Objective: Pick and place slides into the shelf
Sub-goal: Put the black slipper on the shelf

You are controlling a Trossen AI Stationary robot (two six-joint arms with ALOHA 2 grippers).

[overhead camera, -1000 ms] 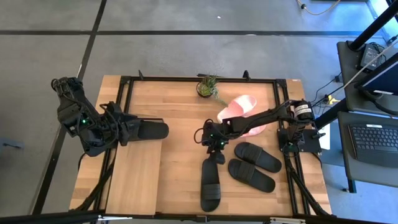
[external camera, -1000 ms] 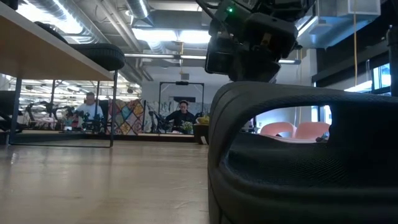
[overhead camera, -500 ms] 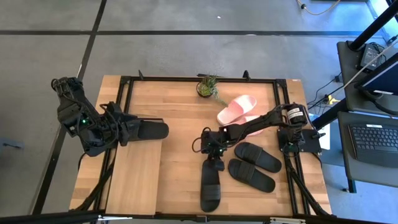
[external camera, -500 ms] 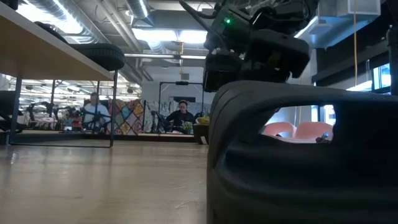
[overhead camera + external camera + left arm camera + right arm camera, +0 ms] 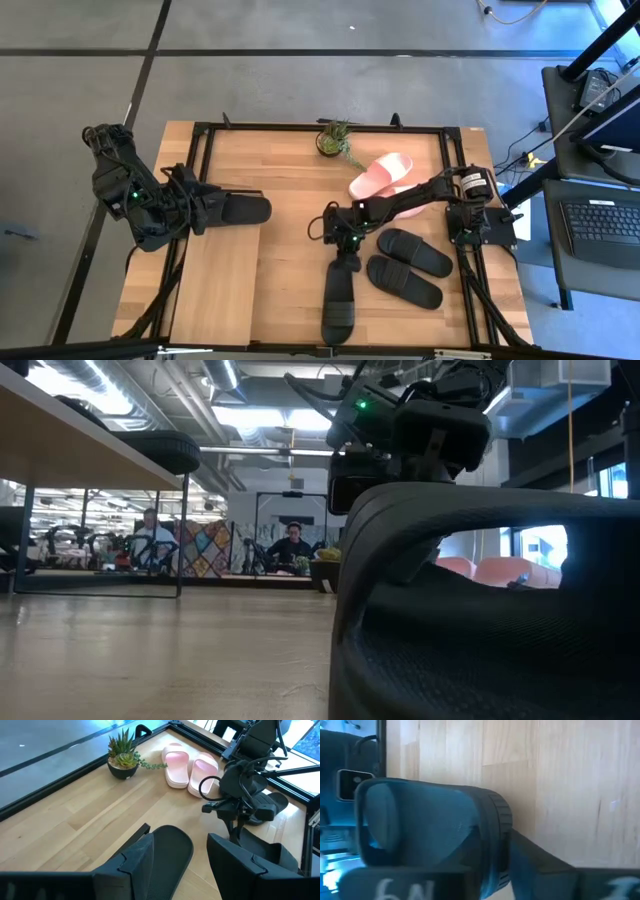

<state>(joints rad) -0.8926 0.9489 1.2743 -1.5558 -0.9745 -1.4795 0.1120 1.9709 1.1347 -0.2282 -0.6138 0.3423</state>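
Right gripper (image 5: 343,243) has dropped onto the heel of the long matte black slide sandal (image 5: 339,295) at the table's near edge

Its fingers have closed in on that heel, so a lift looks imminent (actual contact is hidden). Left gripper (image 5: 205,211) is part open at another black slide (image 5: 243,210) on the light-wood plank shelf (image 5: 215,285).

Even bright overhead light, soft shadows; ceiling lights (image 5: 250,415) glare; right wrist view blurred, blue-tinted.

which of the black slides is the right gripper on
The lone black slide lying lengthwise near the table's front edge: the right gripper sits at its far end. The black pair lies untouched beside it.
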